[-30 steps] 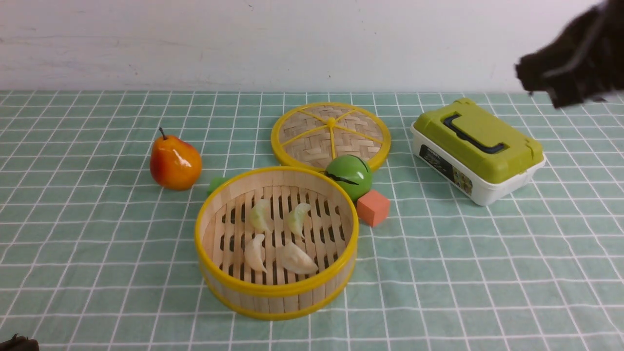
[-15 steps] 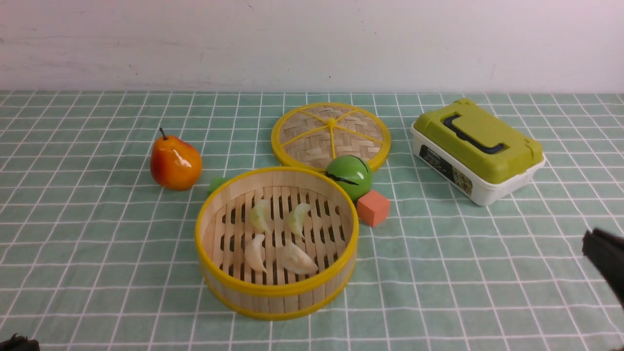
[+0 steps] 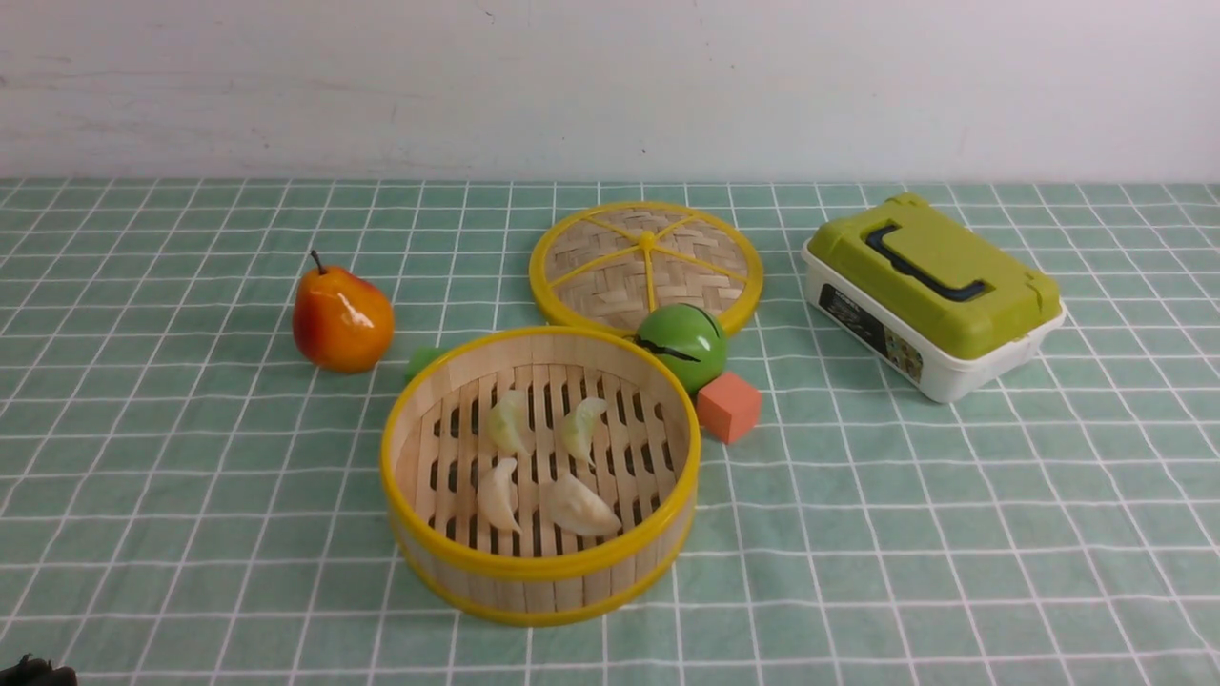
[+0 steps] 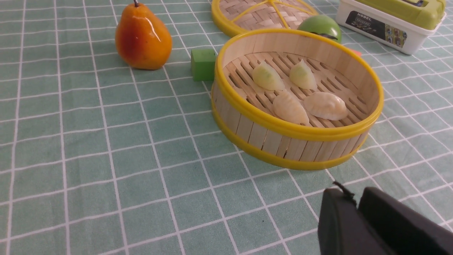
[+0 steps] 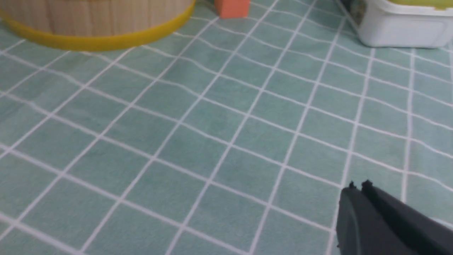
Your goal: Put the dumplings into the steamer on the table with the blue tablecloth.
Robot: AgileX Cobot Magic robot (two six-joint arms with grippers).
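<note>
Now all four small pleated dumplings lie inside the round yellow-rimmed bamboo steamer on the teal-gridded desk; my left gripper and right gripper sit closed and empty, nothing apparently left to carry.

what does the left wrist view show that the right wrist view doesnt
Only the left wrist view: the four dumplings lying inside the steamer, the pear, the green block, the woven disc, the green ball and the left gripper, shut. Only the right wrist view: the right gripper, shut and empty. Both: the steamer's wall, the blue tablecloth, the white box with its green lid, and the orange block, just a sliver in the left wrist view.
</note>
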